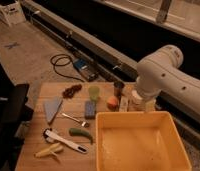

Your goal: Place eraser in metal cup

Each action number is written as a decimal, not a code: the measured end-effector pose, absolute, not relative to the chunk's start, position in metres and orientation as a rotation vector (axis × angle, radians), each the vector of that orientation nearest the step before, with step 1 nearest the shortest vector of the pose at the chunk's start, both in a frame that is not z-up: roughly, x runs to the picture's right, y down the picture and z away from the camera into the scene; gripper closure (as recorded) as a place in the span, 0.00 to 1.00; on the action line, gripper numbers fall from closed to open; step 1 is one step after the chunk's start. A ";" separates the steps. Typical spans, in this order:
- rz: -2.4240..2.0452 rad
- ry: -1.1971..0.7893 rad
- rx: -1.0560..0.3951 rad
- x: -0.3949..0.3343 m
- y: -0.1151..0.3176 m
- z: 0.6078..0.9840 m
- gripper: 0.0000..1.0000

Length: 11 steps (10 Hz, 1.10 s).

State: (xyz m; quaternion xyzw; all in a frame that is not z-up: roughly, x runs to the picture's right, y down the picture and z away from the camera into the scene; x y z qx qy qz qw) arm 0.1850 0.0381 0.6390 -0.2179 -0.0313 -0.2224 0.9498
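Fig. We see a wooden table (75, 161) standing on a grey concrete floor (23, 55). A coiled black cable (60, 62) lies there, a white crate (10, 11) stands top left, and a pale rail (83, 42) runs diagonally before darkness.
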 end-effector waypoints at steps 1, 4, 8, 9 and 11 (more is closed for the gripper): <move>-0.554 -0.098 -0.434 0.175 0.030 0.642 0.27; -0.713 -0.150 -0.429 0.168 0.019 0.643 0.27; -0.721 -0.164 -0.423 0.177 0.014 0.654 0.27; -0.741 -0.170 -0.436 0.182 0.009 0.670 0.27; -0.772 -0.183 -0.468 0.190 0.002 0.701 0.27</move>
